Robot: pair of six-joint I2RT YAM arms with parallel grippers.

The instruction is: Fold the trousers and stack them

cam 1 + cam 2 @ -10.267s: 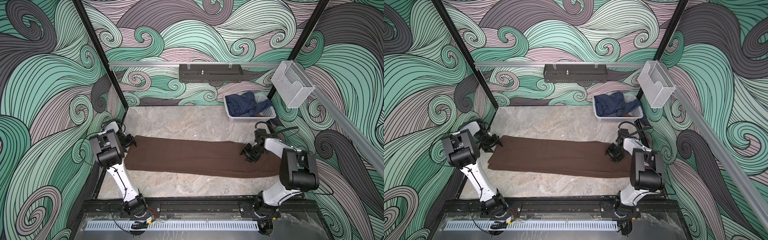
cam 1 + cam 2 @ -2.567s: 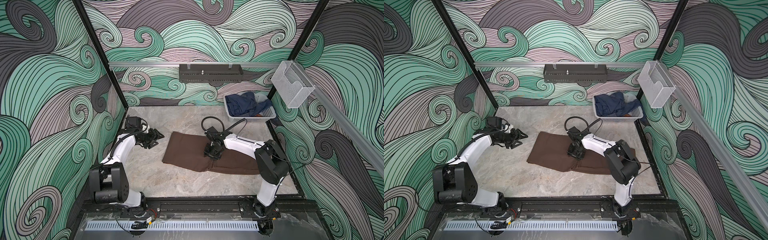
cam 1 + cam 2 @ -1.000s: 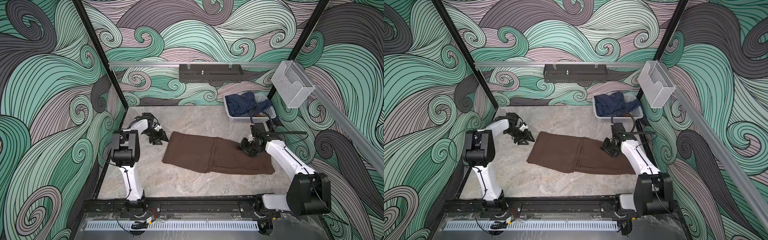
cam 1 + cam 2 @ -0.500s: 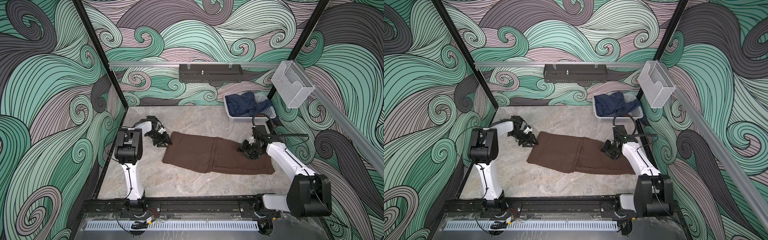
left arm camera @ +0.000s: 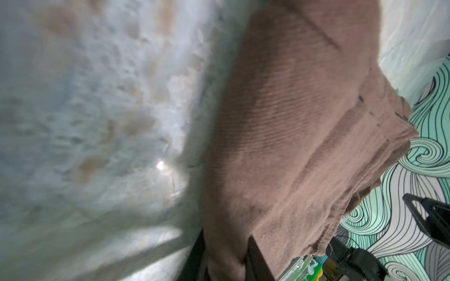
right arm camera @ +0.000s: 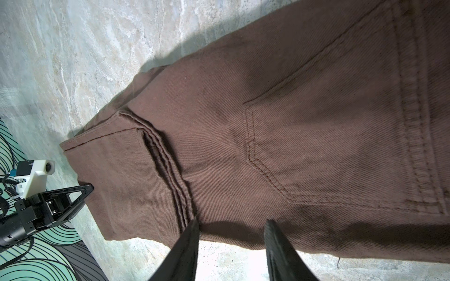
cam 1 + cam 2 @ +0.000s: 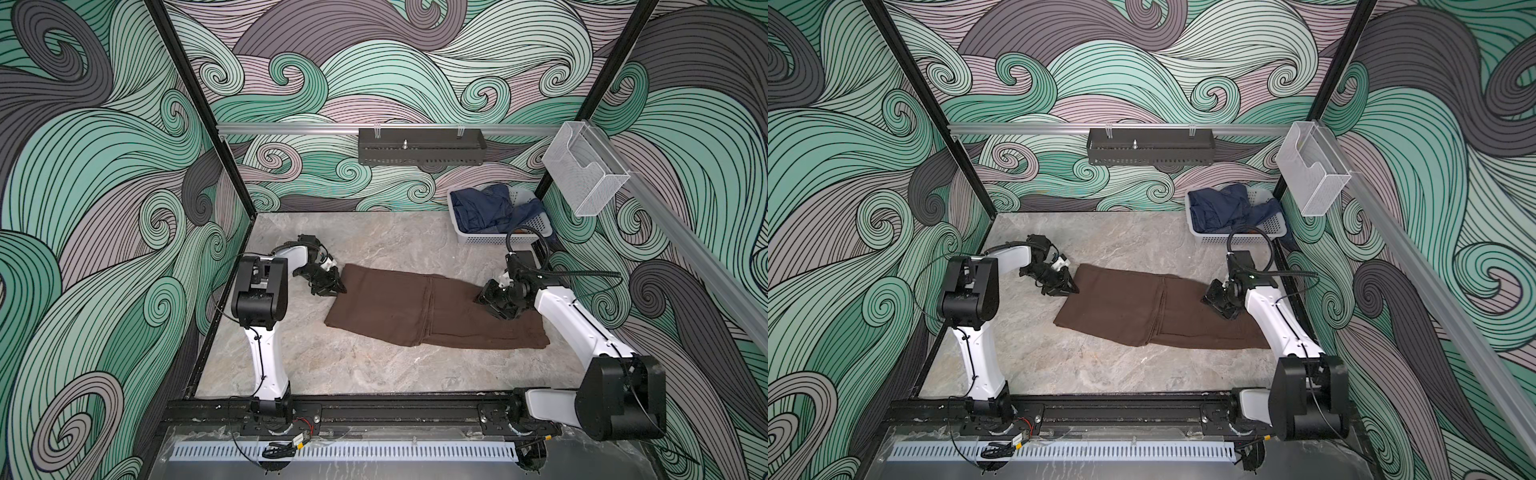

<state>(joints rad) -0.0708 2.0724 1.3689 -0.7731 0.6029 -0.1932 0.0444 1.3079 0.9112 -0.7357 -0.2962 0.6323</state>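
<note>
In right wrist view, trousers [image 6: 214, 102] pocket [image 6: 328, 150]

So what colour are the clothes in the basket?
The clothes are navy blue; see a top view.

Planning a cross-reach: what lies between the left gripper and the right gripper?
Only the trousers, a folded-over hem edge across their middle; left gripper at one end, right gripper near the other. Both top views show it.

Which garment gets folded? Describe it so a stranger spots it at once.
Look at the marble tabletop inside the wave-patterned walls. The brown trousers lie flat across its middle, one end doubled over. Unlike the navy garments heaped in the white basket at the back, they are chocolate brown.
</note>
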